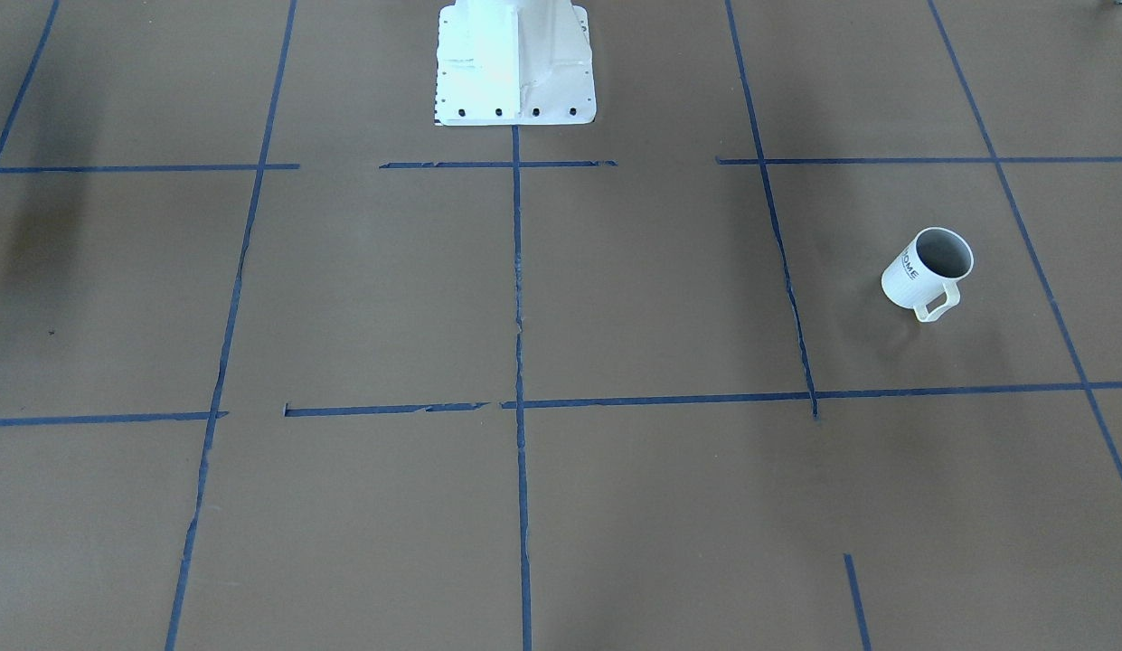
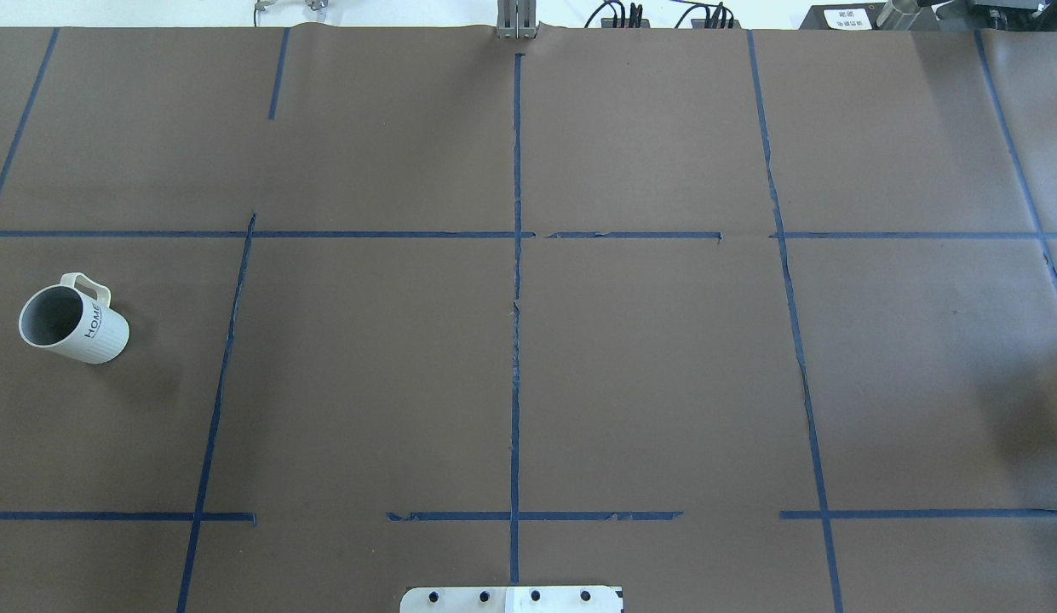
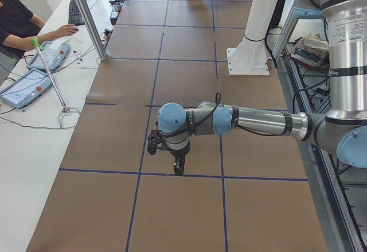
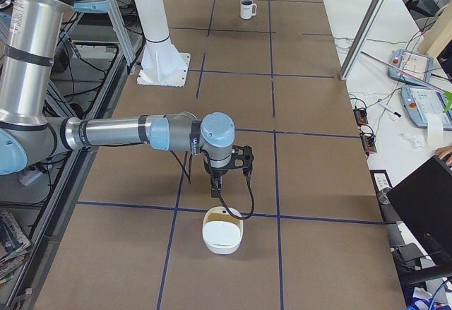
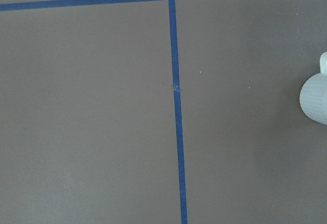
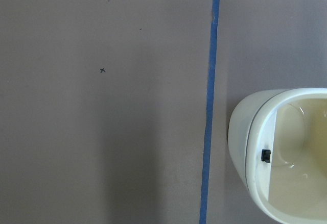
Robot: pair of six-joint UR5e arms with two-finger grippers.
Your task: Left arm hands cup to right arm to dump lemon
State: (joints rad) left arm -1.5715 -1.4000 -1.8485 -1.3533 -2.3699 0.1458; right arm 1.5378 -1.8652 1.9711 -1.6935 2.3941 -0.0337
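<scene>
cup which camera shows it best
Overhead exterior: the cup stands upright, with its dark mouth, HOME lettering and handle all plain. The front-facing view shows it nearly as well, but the lettering is less readable. Both side views show it far off and tiny. The left wrist view catches only a white edge; the right wrist view misses it.

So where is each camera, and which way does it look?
Front-facing: across the table, facing the robot's base; no arms.
Overhead: behind the base, looking forward; no arms.
Left side: table's end, along it; left arm near.
Right side: opposite end; right arm near.
Left wrist: straight down; cup edge, no jaws.
Right wrist: straight down; cream tub, no jaws.
Front-facing and overhead share the cup.
</scene>
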